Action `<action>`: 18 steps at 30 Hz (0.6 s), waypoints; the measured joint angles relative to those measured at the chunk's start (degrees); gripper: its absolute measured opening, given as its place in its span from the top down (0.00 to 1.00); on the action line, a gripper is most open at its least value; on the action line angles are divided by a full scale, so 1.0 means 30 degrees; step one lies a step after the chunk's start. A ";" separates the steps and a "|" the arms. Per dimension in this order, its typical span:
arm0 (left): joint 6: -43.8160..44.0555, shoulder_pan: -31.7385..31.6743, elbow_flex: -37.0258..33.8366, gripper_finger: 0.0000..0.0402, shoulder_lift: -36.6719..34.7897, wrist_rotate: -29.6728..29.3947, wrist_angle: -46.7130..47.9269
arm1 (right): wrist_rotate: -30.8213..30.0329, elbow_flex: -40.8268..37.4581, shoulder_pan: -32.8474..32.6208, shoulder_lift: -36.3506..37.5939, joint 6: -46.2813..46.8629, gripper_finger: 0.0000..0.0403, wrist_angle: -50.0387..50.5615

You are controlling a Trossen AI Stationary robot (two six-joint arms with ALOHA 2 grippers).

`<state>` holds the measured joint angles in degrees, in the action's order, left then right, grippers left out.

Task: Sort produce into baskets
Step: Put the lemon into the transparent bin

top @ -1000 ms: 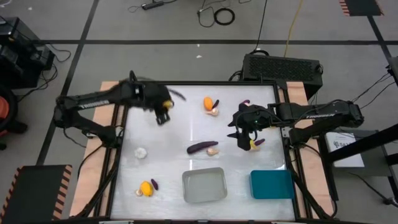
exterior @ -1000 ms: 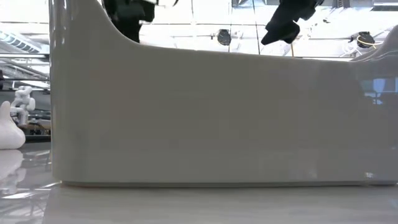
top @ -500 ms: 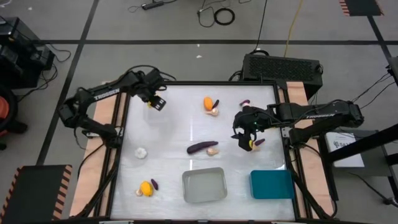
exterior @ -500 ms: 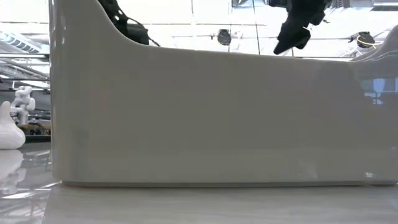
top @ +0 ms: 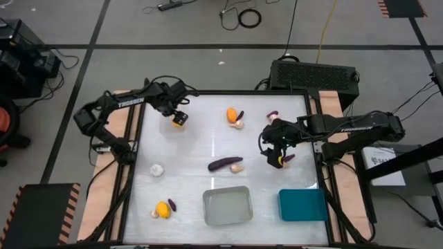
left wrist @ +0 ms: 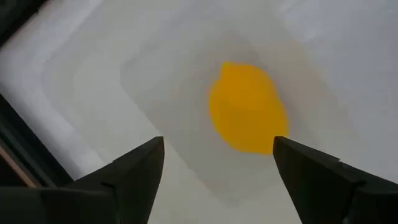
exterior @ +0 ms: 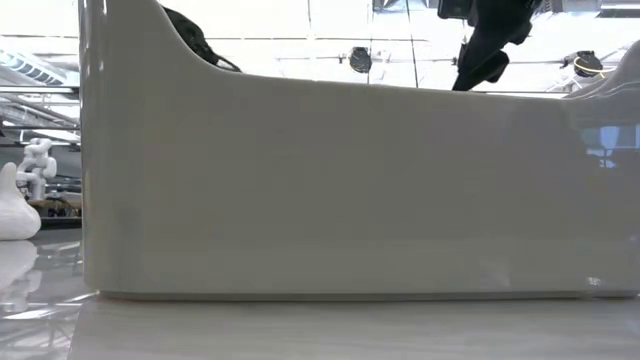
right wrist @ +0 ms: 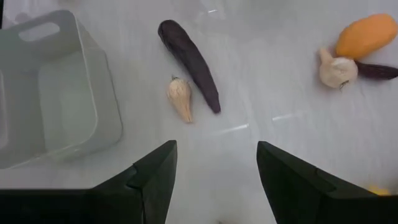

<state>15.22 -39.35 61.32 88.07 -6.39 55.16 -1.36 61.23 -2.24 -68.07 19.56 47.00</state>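
near the front edge the grey bin [top: 226, 191] and teal bin [top: 302, 192] sit empty. mid-table, the right gripper [top: 277, 156] hovers with fingers spread and nothing held. the eggplant [top: 223, 164] beside it lies with its long axis roughly across the table, its far end tilted slightly away. at the far left, the left gripper [top: 178, 119] has swung out over the clear bin [left wrist: 93, 56]. its fingers are wide apart and empty, and the orange piece [left wrist: 247, 107] now lies inside the bin, so one item looks sorted.

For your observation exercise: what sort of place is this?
Probably a robotics lab or workshop: a framed table on a taped floor, loose cables, a vented black box, and toy produce beside the teal bin.
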 joint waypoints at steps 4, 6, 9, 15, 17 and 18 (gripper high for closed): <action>-0.0187 -0.0138 0.0943 0.22 -0.1131 -0.0010 0.0383 | 0.0053 0.1297 0.0480 -0.0012 0.0112 0.44 0.2650; -0.0013 -0.0138 0.1167 0.22 -0.2084 -0.0017 0.0070 | 0.0049 0.2323 0.1141 0.0007 -0.0336 0.43 0.4712; 0.0815 0.0078 0.1179 0.22 -0.3573 0.0016 -0.0932 | 0.0122 0.3682 0.2750 -0.0012 -0.0752 0.39 0.8267; 0.1734 0.1185 0.1189 0.22 -0.5051 0.0185 -0.2852 | 0.1368 0.3789 0.7190 -0.1442 -0.3273 0.30 1.4018; 0.1830 0.1568 0.1189 0.22 -0.5250 0.0203 -0.3149 | 0.0786 0.3374 0.8366 -0.2243 -0.4639 0.26 1.4401; 0.1830 0.1722 0.1189 0.22 -0.5307 0.0201 -0.3160 | 0.0538 0.3163 0.8812 -0.2673 -0.5181 0.23 1.4222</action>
<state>20.71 -34.19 64.88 72.15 -5.78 45.68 0.25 70.72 24.20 -76.09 4.02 89.67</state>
